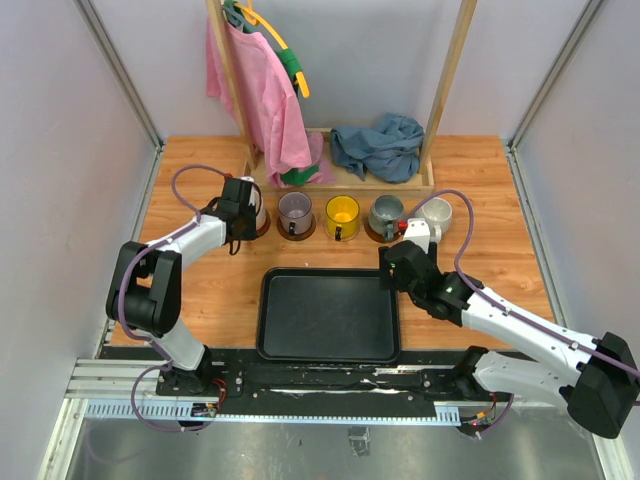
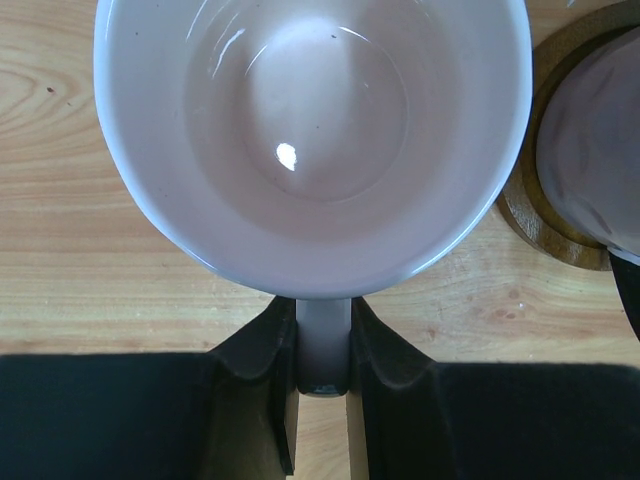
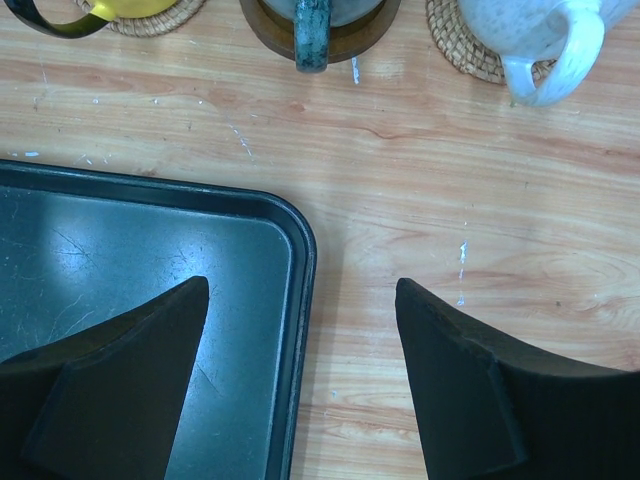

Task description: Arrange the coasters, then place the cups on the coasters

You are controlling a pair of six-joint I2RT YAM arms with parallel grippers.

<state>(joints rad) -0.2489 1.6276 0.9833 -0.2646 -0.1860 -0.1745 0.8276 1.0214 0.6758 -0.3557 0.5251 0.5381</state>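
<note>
Five cups stand in a row at the back of the table: pink (image 1: 259,209), purple (image 1: 295,212), yellow (image 1: 342,213), grey (image 1: 385,213) and white (image 1: 436,212). Each sits over a round coaster; a brown one (image 1: 263,229) shows under the pink cup. My left gripper (image 1: 240,206) is shut on the pink cup's handle (image 2: 323,340), and the cup's bowl (image 2: 310,130) fills the left wrist view. Beside it is the purple cup (image 2: 600,150) on a brown coaster (image 2: 540,215). My right gripper (image 3: 300,290) hangs open and empty over the tray's right corner, short of the grey cup's handle (image 3: 310,40) and the white cup (image 3: 530,30).
A black tray (image 1: 330,345) lies in front of the cups, its rim (image 3: 305,260) under my right gripper. Behind the row stands a wooden rack (image 1: 445,75) with a pink cloth (image 1: 265,100) hanging on it and a blue-grey cloth (image 1: 378,148) on its base.
</note>
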